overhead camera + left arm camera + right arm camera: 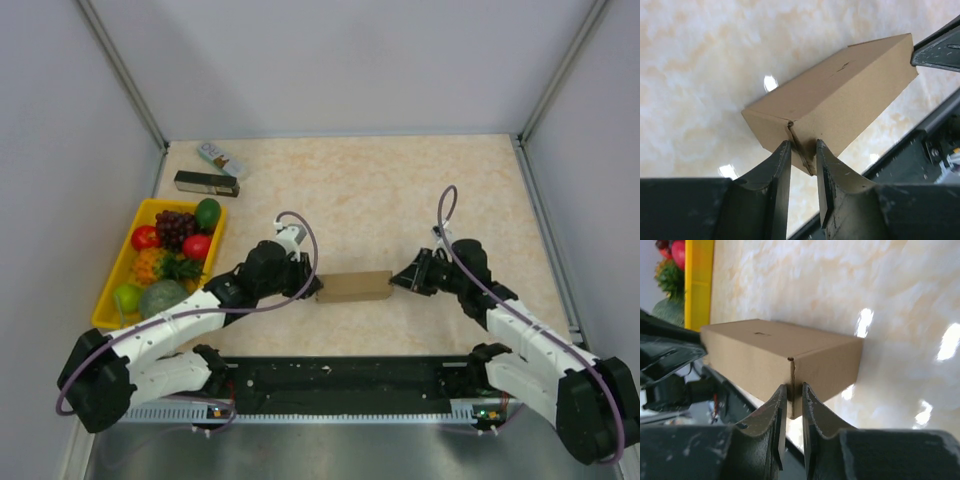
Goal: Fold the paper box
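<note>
The fingers of our right gripper [793, 387] clamp one end corner of the paper box [355, 287], while those of our left gripper [802, 145] straddle the opposite corner, whether clamped we cannot tell.

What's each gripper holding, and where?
Both hold the paper box: left gripper pinches one end's corner seam, right gripper the opposite end's corner edge.
</note>
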Robot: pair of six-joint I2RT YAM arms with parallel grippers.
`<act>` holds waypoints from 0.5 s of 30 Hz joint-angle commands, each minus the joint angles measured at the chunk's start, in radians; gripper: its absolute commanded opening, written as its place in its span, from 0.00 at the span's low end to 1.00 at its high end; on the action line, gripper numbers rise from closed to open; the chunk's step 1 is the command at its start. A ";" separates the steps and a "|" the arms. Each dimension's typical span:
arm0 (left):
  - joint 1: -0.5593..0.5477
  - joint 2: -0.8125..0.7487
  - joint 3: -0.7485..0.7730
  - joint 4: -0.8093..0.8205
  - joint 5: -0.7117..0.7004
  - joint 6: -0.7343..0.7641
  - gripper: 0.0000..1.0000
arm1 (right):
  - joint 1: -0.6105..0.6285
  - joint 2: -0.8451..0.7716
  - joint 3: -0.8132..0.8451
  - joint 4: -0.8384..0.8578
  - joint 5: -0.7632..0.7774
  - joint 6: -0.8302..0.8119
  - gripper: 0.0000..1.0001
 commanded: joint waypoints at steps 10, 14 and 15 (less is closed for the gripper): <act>0.003 0.227 0.189 0.398 -0.120 0.311 0.00 | -0.001 0.245 0.228 0.128 0.122 -0.277 0.00; 0.006 0.314 0.132 0.380 -0.120 0.311 0.00 | 0.005 0.244 0.153 0.159 0.135 -0.249 0.00; 0.007 0.319 0.125 0.369 -0.119 0.308 0.00 | 0.006 0.235 0.142 0.143 0.135 -0.245 0.00</act>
